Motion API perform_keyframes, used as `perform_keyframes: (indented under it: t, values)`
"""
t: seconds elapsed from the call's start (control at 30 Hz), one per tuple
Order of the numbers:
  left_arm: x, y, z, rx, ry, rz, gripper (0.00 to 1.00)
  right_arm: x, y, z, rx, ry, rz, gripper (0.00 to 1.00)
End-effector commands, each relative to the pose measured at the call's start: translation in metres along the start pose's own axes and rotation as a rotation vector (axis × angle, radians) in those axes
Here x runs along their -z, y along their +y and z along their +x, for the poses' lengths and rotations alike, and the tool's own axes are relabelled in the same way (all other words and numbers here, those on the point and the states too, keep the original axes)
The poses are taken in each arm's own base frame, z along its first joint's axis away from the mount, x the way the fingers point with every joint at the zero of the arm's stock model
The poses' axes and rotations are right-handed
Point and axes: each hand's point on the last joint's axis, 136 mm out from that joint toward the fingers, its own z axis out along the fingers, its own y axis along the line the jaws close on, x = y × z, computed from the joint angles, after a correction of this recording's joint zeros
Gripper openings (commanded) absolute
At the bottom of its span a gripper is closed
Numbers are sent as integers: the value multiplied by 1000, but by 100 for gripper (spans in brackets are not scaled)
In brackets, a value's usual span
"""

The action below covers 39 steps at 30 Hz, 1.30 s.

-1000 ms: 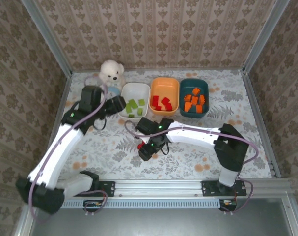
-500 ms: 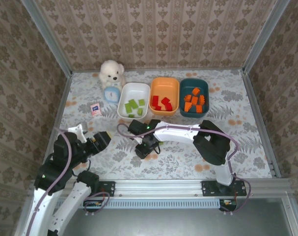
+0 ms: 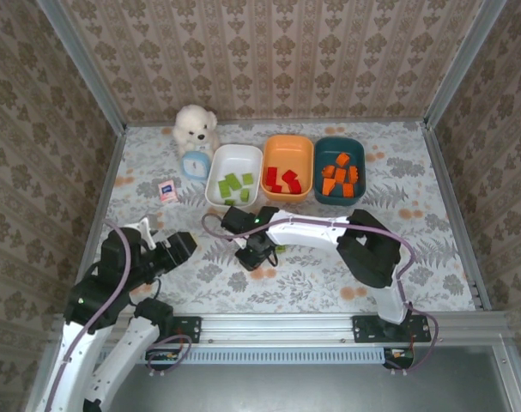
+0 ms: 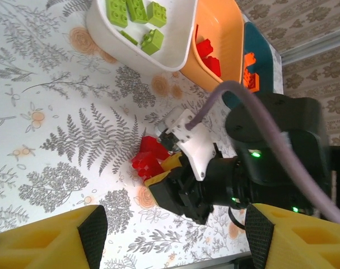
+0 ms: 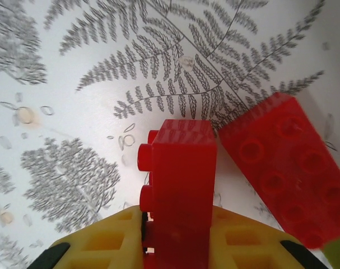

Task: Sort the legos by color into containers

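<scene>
Open tabletop [image 3: 432, 249] surrounds right end effector [image 3: 257, 257] gripping a red lego [image 5: 184, 168].

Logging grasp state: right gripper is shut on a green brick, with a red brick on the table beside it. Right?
The held brick in the right gripper is red, not green; the right wrist view shows it. A second red brick does lie on the table beside it.

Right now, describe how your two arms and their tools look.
The left arm and right arm have white links and black joints; a lilac cable trails along each. Green lights glow on the right wrist. The left tool and right tool have yellow fingers.
</scene>
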Motion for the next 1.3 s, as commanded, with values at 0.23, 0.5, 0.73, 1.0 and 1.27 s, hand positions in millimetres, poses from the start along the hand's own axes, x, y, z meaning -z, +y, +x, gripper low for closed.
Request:
perform_keyframes:
  t: [0.23, 0.5, 0.73, 1.0, 1.27]
  values:
    - [-40, -41, -8, -145, 76, 101, 69, 132, -110, -60, -361, -320, 11, 22]
    - [-87, -77, -4, -266, 148, 106, 69, 116, -241, -121, -623, -384, 107, 21]
    - [-106, -93, -10, -274, 141, 116, 69, 73, -308, -146, -769, -400, 141, 22]
    - [-114, -95, -7, -317, 181, 101, 69, 34, -340, -154, -822, -437, 98, 23]
    - [-118, -89, -3, -318, 191, 87, 69, 16, -343, -148, -867, -366, 84, 29]
